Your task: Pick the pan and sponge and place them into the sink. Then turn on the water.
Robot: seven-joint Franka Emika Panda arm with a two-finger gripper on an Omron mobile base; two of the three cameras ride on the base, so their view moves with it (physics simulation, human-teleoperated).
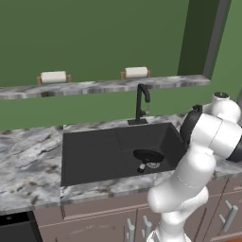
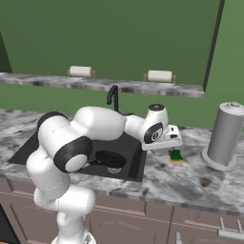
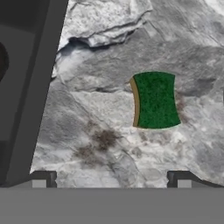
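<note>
The white arm (image 2: pixel 71 143) rises nearest the cameras and reaches over the black sink (image 1: pixel 94 151), set in the grey marbled counter (image 3: pixel 109 144); the pan (image 1: pixel 148 156) lies in the basin by the drain. The claw (image 3: pixel 111 179) hangs above the counter just right of the sink, its fingers spread wide and holding nothing. The sponge (image 3: pixel 155 100) lies green side up on the counter below, beyond the fingertips and toward the right one, apart from both.

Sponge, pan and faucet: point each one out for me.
sponge (image 3: pixel 156 100), hand view, middle of its green scrub face.
pan (image 2: pixel 110 158), right base view, centre of its round bowl.
faucet (image 1: pixel 140 105), left base view, on its upright stem.
</note>
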